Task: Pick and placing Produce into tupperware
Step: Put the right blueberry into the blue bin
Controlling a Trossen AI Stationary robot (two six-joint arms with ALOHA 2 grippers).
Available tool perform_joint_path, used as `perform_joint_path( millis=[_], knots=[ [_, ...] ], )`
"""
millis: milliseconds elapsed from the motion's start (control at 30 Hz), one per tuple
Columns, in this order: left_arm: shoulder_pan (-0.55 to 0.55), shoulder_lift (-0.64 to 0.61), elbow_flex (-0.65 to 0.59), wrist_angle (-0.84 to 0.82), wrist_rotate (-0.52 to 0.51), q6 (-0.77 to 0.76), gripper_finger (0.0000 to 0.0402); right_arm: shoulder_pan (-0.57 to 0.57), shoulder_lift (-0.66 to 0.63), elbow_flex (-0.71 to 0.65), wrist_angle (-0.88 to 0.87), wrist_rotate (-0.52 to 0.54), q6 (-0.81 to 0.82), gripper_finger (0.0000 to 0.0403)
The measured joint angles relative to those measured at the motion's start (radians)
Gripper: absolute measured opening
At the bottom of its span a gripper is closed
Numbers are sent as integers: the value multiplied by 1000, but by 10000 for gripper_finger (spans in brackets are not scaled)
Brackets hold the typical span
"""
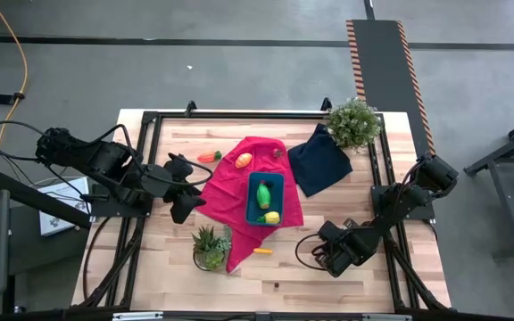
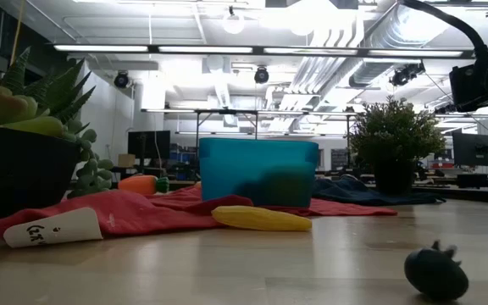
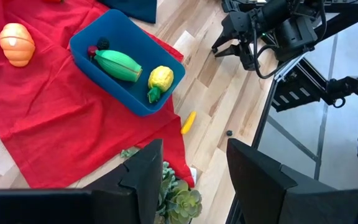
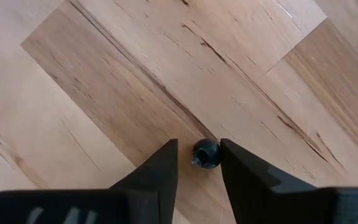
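From above, the teal tupperware (image 1: 265, 198) sits on a red cloth (image 1: 239, 183) mid-bench, already holding a green piece and a yellow one, while an orange piece (image 1: 244, 160) lies on the cloth, a carrot-like one (image 1: 210, 156) beside it on the bare wood, and a small yellow piece (image 1: 262, 251) just off the cloth's near edge. The left claw (image 1: 186, 190) hangs beside the cloth; the right claw (image 1: 330, 259) is low over the bench's near right. At bench height, the tub stands behind the yellow piece (image 2: 261, 219), and a small dark berry-like piece (image 2: 435, 271) rests alone on the wood. The left wrist view shows its claw (image 3: 194, 177) spread and empty above the cloth's edge. The right wrist view shows its claw (image 4: 197, 165) spread just wider than the dark piece (image 4: 206, 154), fingers flanking it, not yet pinching. That piece looks light, hard and rounded, likely to roll or squirt free; gripping across its widest middle seems safest.
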Motion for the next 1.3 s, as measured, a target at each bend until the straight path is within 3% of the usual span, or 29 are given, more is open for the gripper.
perform_joint_path(
  millis=[533,867,1133,1300],
  knots=[
    [0,0,0,0,10,0,166,0,-1,0,10,0,1,50],
    [0,0,0,0,10,6,166,9,-30,4,10,-5,27,44],
    [0,0,0,0,10,10,166,34,-99,88,-46,39,0,44],
    [0,0,0,1,16,18,166,43,-114,191,-45,73,-99,44]
  ],
)
